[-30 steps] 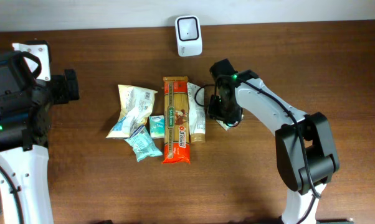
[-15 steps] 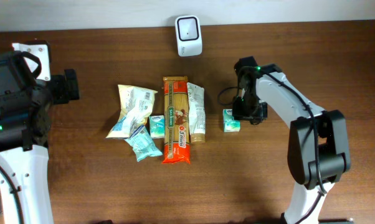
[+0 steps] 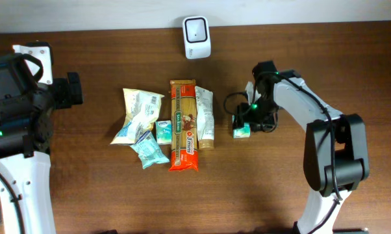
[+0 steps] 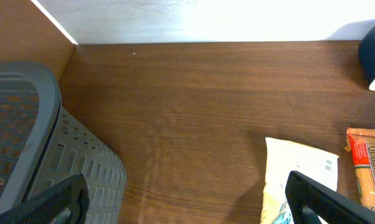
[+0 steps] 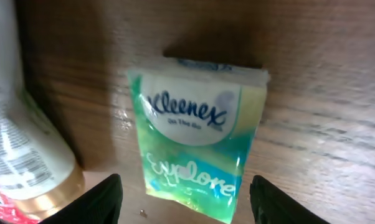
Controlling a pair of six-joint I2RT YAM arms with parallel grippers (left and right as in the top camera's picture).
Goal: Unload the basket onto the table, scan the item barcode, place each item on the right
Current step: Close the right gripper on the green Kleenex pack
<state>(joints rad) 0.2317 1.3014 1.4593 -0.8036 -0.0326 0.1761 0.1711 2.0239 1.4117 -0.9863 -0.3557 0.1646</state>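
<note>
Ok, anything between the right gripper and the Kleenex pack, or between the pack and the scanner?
Nothing visible. The right gripper hangs open right over the Kleenex pack, and the table from the pack to the scanner is bare; the tube lies clear of that line.

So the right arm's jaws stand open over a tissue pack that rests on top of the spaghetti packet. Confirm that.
One thing is wrong. The tissue pack lies on the bare table, well apart from the spaghetti packet, not on top of it. The overhead view shows this. The rest holds: the jaws of the right arm stand open over the pack.
</note>
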